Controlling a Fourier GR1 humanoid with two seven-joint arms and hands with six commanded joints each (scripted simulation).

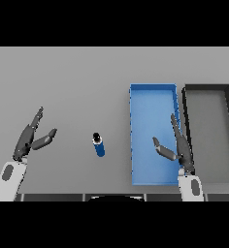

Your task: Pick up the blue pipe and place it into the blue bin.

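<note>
Both dark robot hands were seen in the head view with fingers straight and relaxed, and nothing was held by either. The left hand [30,138] was positioned over the flat grey table [63,82] at the left side, its fingers pointed up and away and its thumb spread toward the right. The right hand [177,147] was raised over the right part of the shallow blue rectangular bin [153,89], with fingers extended along the bin's right wall and the thumb angled to the left over the bin's floor.

The short blue cylindrical pipe [99,145] was found lying on the table between the two hands, to the left of the blue bin and apart from it. Its dark open end was turned toward the far side, and its blue body was slanted slightly toward the near right. It was touched by neither hand.

A dark grey rectangular bin [228,121] was set just beside the blue bin, on its right.
</note>
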